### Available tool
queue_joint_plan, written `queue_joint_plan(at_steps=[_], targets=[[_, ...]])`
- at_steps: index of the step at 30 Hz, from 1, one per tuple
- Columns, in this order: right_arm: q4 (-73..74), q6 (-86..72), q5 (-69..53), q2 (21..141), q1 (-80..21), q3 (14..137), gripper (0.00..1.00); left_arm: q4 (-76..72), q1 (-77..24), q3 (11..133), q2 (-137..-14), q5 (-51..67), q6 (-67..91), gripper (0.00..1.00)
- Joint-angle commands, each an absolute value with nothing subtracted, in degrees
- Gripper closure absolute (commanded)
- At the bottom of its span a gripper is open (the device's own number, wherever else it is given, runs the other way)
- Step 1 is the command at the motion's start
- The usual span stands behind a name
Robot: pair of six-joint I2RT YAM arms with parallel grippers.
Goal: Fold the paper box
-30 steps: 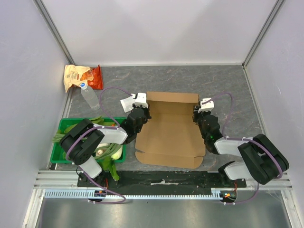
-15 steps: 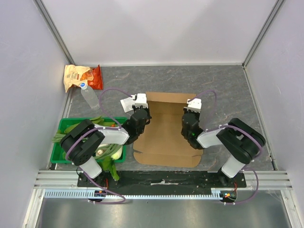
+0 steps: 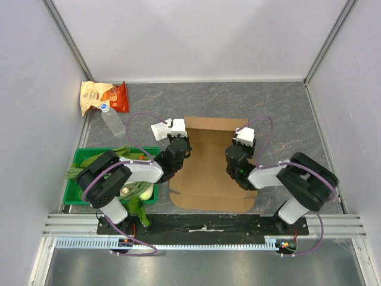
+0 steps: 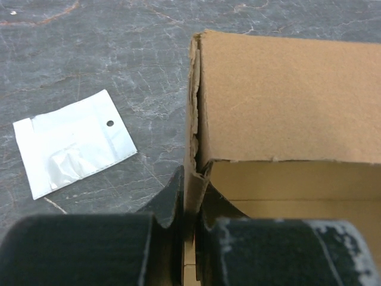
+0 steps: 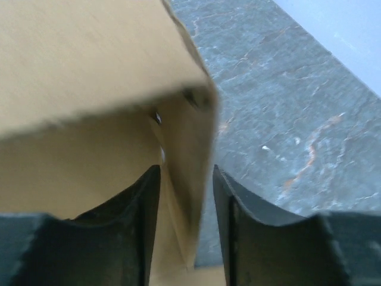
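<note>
**Box.** The box (image 3: 208, 173) sits at the middle of the table (image 3: 286, 113), between the two arms. It is plain brown corrugated cardboard with no print. The base panel lies flat on the table. The near flap also lies flat, pointing toward the arm bases, with cut notches at its corners. At the far edge a panel stands raised. In the left wrist view, a side wall stands upright and meets that far panel at a corner. The cut edge there is ragged and shows the fluting. The inner faces look lighter tan than the outer ones.

**Left gripper.** The left gripper (image 4: 189, 202) is at the box's left side. Its fingers are clenched on the upright left wall, one pad inside and one outside.

**Right gripper.** The right gripper (image 5: 186, 190) is at the box's right side. Its jaws stand apart and straddle the raised right wall. The view is blurred, so contact between pads and cardboard cannot be told.

**Surroundings.** A white plastic packet lies flat on the table, just left of the box. A green crate (image 3: 74, 193) sits by the left arm. A snack bag (image 3: 101, 96) and a bottle (image 3: 112, 121) lie at the far left.
</note>
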State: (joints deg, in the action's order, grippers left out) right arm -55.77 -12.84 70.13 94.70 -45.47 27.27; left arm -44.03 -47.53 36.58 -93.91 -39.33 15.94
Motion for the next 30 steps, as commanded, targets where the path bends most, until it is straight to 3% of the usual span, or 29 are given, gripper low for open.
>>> queue_joint_plan(at_steps=[1,4,7,9,10,14,16,20,24,27,28,30], targets=[[-37.1,-19.6,62.6,82.7,-43.8,25.2,0.45,-45.4,-48.7,38.5,-93.4,-39.9,20.7,0.98],[-24.1,-23.9,58.6,75.7,-43.7,24.7,0.20,-44.8,-48.8,38.8,-93.6,-39.7,20.7,0.98],[-10.9,-30.6,54.7,69.7,-43.7,26.5,0.07,-44.9,-48.8,38.7,-94.0,-40.0,20.5,0.97],[-6.8,-31.8,49.4,67.2,-43.5,27.2,0.02,-45.0,-48.7,38.4,-94.0,-39.7,20.3,0.84],[-1.8,-32.3,48.0,65.1,-43.4,27.7,0.02,-45.0,-48.7,38.2,-93.7,-39.5,20.1,0.71],[4.7,-33.0,39.4,57.6,-42.2,28.6,0.02,-44.8,-48.7,36.6,-91.3,-37.1,20.0,0.46],[8.1,-33.5,38.0,51.5,-42.2,28.1,0.02,-43.6,-48.7,36.2,-90.2,-36.4,20.6,0.29],[13.3,-36.1,37.2,42.5,-42.0,27.3,0.02,-40.5,-48.6,34.1,-86.0,-33.7,21.4,0.27],[25.5,-46.1,37.4,42.5,-40.4,31.7,0.02,-29.8,-47.0,32.6,-78.7,-30.3,25.6,0.25],[37.2,-51.9,27.7,48.2,-33.2,35.9,0.02,-17.2,-43.4,30.5,-69.7,-26.0,29.0,0.25],[38.4,-52.8,19.5,48.3,-31.3,35.8,0.02,-14.3,-41.8,29.1,-63.6,-21.0,31.7,0.26],[42.7,-54.2,17.1,46.8,-28.6,35.3,0.02,-8.8,-38.3,27.3,-57.2,-14.9,33.1,0.29]])
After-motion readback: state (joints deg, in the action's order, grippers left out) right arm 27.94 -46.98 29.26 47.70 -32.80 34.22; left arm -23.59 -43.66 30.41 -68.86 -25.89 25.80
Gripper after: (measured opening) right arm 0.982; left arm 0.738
